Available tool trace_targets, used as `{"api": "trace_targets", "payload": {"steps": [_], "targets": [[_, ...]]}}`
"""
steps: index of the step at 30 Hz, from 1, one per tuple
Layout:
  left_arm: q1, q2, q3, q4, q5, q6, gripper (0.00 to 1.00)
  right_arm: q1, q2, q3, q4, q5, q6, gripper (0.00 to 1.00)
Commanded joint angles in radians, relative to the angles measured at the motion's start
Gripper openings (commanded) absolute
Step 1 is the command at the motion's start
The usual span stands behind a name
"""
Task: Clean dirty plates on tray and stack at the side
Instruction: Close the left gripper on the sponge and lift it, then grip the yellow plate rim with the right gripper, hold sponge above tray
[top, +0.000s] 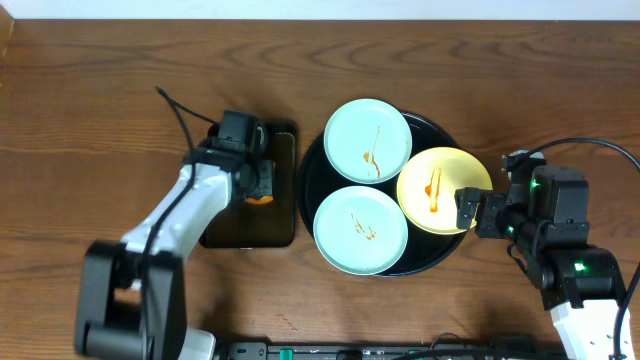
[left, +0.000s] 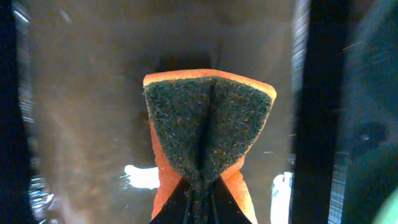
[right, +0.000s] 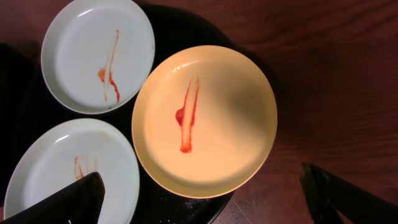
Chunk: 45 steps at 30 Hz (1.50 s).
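The round black tray holds three streaked plates: a mint-blue plate at the back, a mint-blue plate at the front, and a yellow plate on the right rim. My left gripper is shut on an orange sponge with a dark scouring face, over the small rectangular tray. My right gripper is open, hovering at the yellow plate's right edge, its fingers wide apart and touching nothing.
The small rectangular black tray lies left of the round tray on the wooden table. Cables run from both arms. In the right wrist view both mint-blue plates lie left of the yellow one.
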Motion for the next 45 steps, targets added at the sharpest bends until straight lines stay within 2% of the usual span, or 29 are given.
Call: {"api": "trace_targets", "payload": {"steps": [1,5,12,16,20,21,25,32,39,45], "targets": [[-0.003,-0.108,0.010,-0.008,-0.020,-0.002,0.07,0.011,0.002,0.025,-0.002,0.013,-0.005,0.99],[-0.003,-0.160,0.010,-0.015,-0.019,-0.017,0.07,0.010,0.039,0.023,-0.006,0.086,-0.004,0.98],[-0.003,-0.230,0.010,-0.018,-0.019,-0.017,0.07,-0.024,0.188,0.023,0.011,0.085,-0.003,0.96],[-0.003,-0.282,0.010,-0.018,-0.019,-0.017,0.08,-0.110,0.288,0.023,0.030,0.046,-0.004,0.95],[-0.003,-0.326,0.010,-0.018,-0.019,-0.017,0.07,-0.191,0.381,0.023,0.077,-0.092,-0.043,0.89],[-0.003,-0.336,0.010,-0.018,-0.019,-0.017,0.07,-0.203,0.419,0.023,0.093,-0.123,-0.050,0.81],[-0.003,-0.353,0.010,-0.018,-0.019,-0.021,0.07,-0.205,0.518,0.023,0.139,-0.129,-0.064,0.65],[-0.003,-0.365,0.010,-0.007,-0.019,-0.022,0.07,-0.205,0.621,0.023,0.212,-0.137,-0.064,0.53],[-0.003,-0.366,0.010,0.066,-0.019,-0.024,0.07,-0.205,0.644,0.023,0.236,-0.137,-0.064,0.24],[-0.003,-0.389,0.010,0.170,-0.019,-0.024,0.08,-0.205,0.644,0.023,0.236,-0.136,-0.064,0.06]]}}
